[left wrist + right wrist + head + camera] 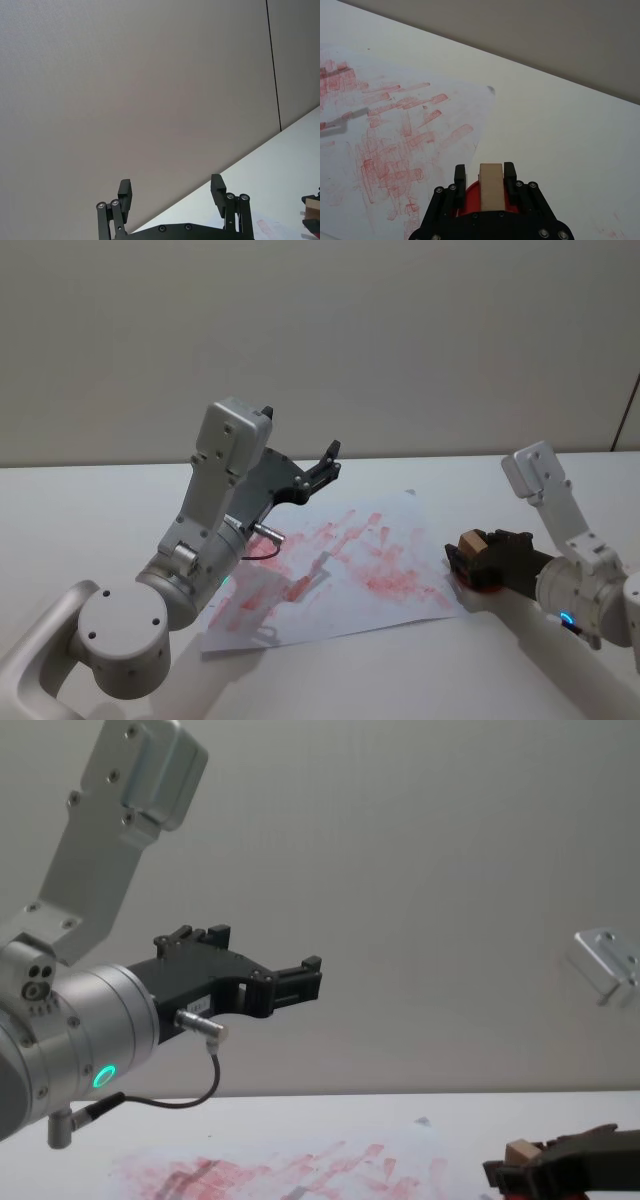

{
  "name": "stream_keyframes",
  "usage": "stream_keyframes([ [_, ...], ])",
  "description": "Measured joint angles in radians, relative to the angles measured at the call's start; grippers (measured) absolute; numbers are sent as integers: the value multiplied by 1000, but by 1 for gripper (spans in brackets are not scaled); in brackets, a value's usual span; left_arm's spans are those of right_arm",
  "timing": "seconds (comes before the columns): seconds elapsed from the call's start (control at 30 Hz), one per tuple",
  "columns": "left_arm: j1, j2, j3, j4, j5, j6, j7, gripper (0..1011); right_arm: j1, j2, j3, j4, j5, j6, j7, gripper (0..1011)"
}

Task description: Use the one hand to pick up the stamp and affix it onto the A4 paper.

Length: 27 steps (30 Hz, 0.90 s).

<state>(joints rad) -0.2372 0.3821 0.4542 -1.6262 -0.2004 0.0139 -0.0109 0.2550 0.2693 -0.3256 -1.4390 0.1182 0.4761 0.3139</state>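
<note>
The tan wooden stamp [491, 186] sits between the fingers of my right gripper [485, 175], which is opening. That gripper [470, 550] is low at the right edge of the A4 paper [340, 570], right above the red round ink pad [471, 197]. The stamp [472, 541] pokes out of the black fingers; it also shows low in the chest view [518, 1154]. The paper [395, 135] is smeared with red ink marks. My left gripper [328, 462] hangs raised above the paper's far side, open and empty [172, 192].
The white tabletop [90, 510] spreads around the sheet, with a plain wall behind it. My left arm's elbow and forearm [215, 520] stand over the paper's left part.
</note>
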Motion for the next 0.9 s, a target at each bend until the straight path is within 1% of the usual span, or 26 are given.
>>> stream_keyframes([
  [0.03,0,0,0,0,0,0,0,1001,0,0,0,1,0,0,0,437],
  [0.07,0,0,0,0,0,0,0,1001,1,-1,0,2,-1,1,1,497],
  [0.2,0,0,0,0,0,0,0,1001,2,-1,-1,4,-1,1,2,603],
  [0.3,0,0,0,0,0,0,0,1001,3,-2,-1,6,-2,2,4,722],
  [0.4,0,0,0,0,0,0,0,1001,4,-2,-2,7,-2,3,5,815],
  [0.5,0,0,0,0,0,0,0,1001,4,-2,-2,8,-2,3,6,872],
  [0.53,0,0,0,0,0,0,0,1001,4,-2,-2,8,-2,3,6,922],
  [0.6,0,0,0,0,0,0,0,1001,5,-3,-2,8,-3,3,6,949],
  [0.67,0,0,0,0,0,0,0,1001,5,-3,-2,9,-3,4,6,1001],
  [0.9,0,0,0,0,0,0,0,1001,5,-4,-2,10,-4,4,7,1001],
])
